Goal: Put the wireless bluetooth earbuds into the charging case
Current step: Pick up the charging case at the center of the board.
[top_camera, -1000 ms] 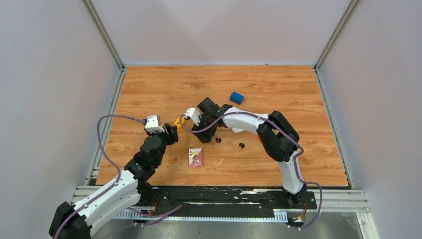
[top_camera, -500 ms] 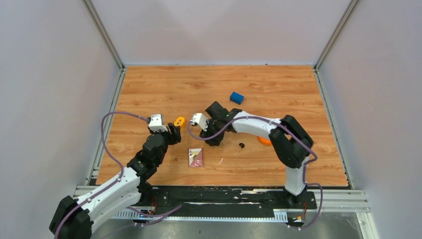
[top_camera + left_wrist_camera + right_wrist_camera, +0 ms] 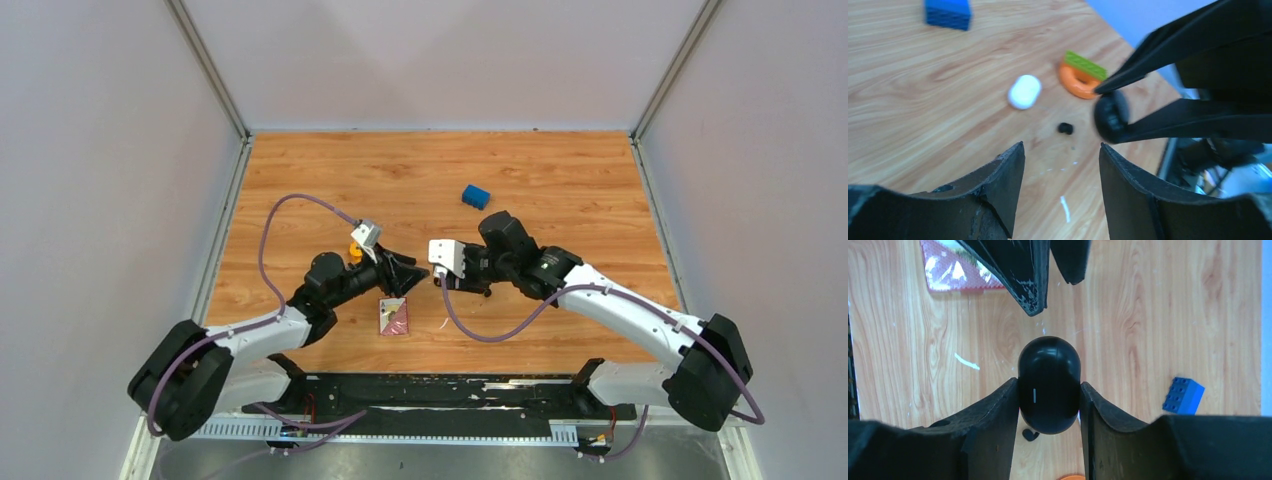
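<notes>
My right gripper [image 3: 1049, 382] is shut on the glossy black rounded charging case with a small white line, held above the table. In the left wrist view the case [image 3: 1110, 116] hangs just beyond my open, empty left gripper [image 3: 1062, 146]. The two grippers face each other tip to tip at the table's middle, left gripper [image 3: 418, 272] and right gripper [image 3: 440, 280]. A tiny black earbud [image 3: 1065, 128] lies on the wood, also showing in the right wrist view [image 3: 1030, 434]. A white oval thing lies beyond it; the right arm hides it in the top view.
A blue block [image 3: 476, 195] sits behind the grippers. An orange ring [image 3: 1079, 85] with a green brick [image 3: 1086, 65] on it lies right of the white oval thing. A red card [image 3: 394, 315] lies under the left gripper. A small yellow piece [image 3: 355, 250] sits by the left wrist.
My right gripper closed on the charging case on the table, lifted it and turned to face left. My left arm swung right and turned its open gripper toward it.
</notes>
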